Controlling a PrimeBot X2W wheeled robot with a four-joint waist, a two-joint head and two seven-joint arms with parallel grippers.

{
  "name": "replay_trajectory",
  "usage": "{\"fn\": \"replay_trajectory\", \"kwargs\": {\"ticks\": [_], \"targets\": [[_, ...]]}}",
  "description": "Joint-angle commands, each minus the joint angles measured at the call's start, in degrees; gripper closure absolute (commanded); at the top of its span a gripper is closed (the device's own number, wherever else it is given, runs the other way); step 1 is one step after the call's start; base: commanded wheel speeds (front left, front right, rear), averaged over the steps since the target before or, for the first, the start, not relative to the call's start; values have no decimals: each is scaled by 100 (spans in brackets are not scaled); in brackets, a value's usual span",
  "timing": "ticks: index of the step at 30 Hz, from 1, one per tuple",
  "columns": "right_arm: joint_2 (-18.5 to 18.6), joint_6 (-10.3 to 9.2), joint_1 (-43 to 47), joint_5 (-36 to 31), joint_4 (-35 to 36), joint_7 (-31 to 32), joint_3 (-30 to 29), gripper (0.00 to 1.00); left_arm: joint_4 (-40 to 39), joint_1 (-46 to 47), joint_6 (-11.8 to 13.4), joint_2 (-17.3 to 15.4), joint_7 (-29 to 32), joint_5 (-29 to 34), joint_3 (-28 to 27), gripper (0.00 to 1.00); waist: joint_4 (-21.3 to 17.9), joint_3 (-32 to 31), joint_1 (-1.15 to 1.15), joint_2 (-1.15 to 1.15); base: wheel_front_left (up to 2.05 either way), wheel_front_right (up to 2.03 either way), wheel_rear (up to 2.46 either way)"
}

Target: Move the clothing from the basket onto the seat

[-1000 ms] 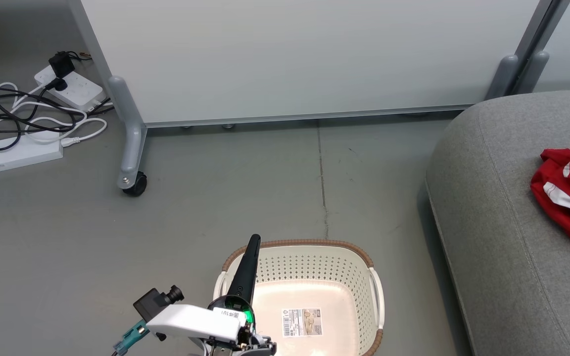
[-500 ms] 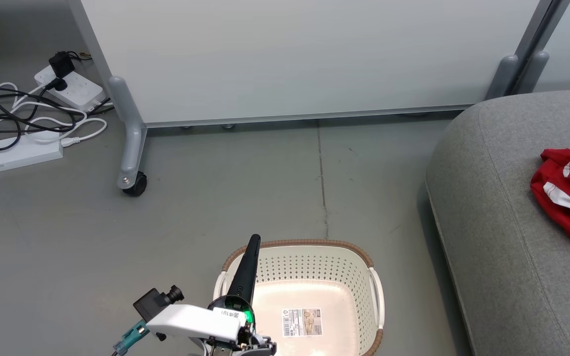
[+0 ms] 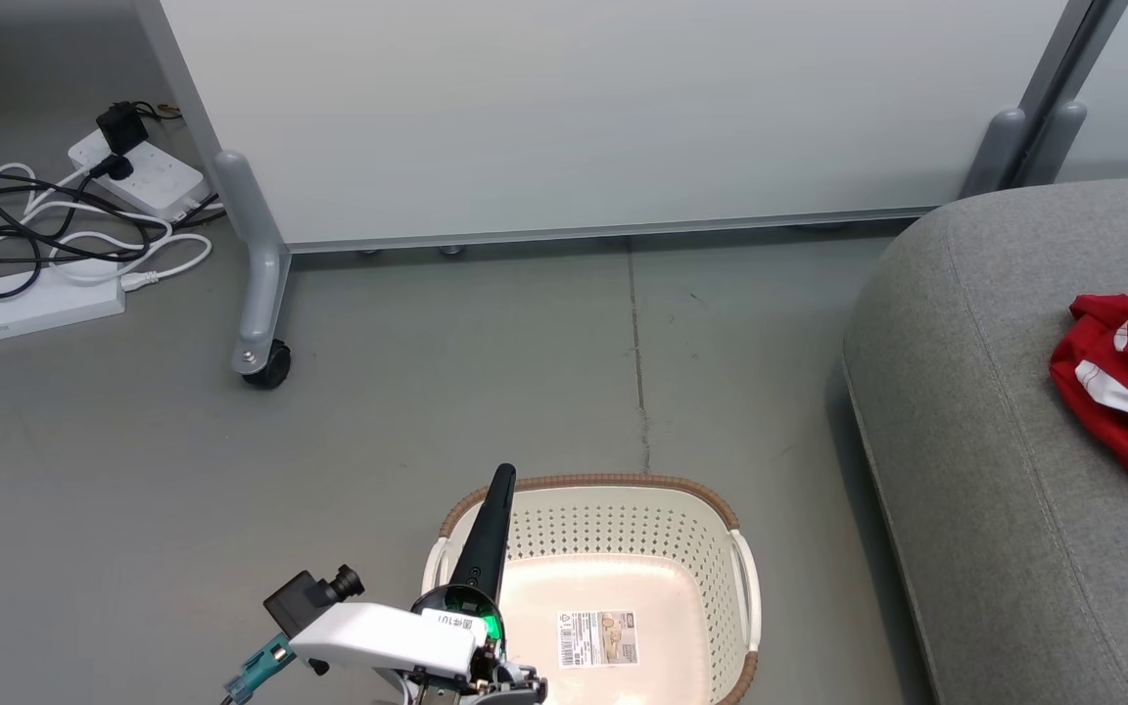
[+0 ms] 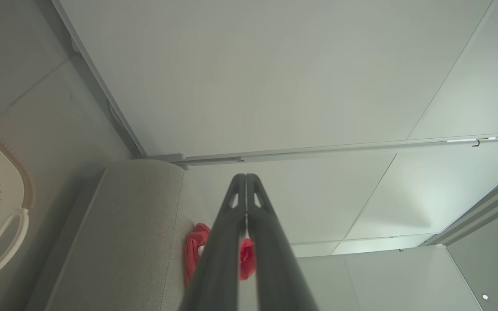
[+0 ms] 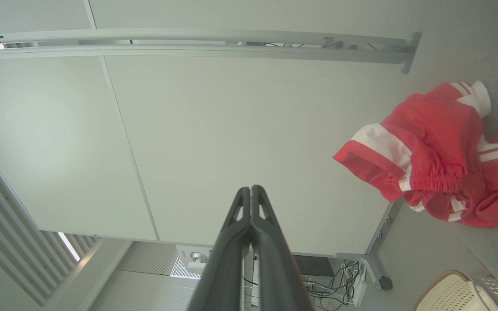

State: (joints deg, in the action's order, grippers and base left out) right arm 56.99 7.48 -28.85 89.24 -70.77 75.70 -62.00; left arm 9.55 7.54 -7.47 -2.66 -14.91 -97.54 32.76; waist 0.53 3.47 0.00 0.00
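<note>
The clothing (image 3: 1127, 377) is bright red, with white stripes and white trim. The seat (image 3: 965, 470) is one plain middle grey, with no pattern on it. The basket (image 3: 613, 534) has cream-white walls with a regular pattern of small holes in rows, a brown rim that looks woven, and white handles. Its label (image 3: 598, 637) is white with dark print (too small to read). The floor (image 3: 427, 392) is a dull grey. The partition panel (image 3: 574, 117) is a pale grey-white, and its legs (image 3: 256, 274) are a darker grey. The cables (image 3: 25, 230) are black and white, and the power strips (image 3: 138, 176) are white. The left gripper (image 3: 502, 477) is black. Its forearm shell (image 3: 378, 636) is white, with a small green light (image 3: 493, 623).
</note>
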Motion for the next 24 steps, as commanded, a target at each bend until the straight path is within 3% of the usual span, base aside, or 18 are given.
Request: {"fn": "replay_trajectory", "kwargs": {"ticks": [1, 24], "targets": [[17, 2, -41, 29, -8, 15, 4, 100, 2, 88, -25, -20, -16, -49, -6, 100, 0, 0, 0, 0, 0, 0, 0], [17, 2, -40, 31, -8, 14, 6, 100, 1, 88, -25, -20, -16, -49, -7, 100, 0, 0, 0, 0, 0, 0, 0]]}}
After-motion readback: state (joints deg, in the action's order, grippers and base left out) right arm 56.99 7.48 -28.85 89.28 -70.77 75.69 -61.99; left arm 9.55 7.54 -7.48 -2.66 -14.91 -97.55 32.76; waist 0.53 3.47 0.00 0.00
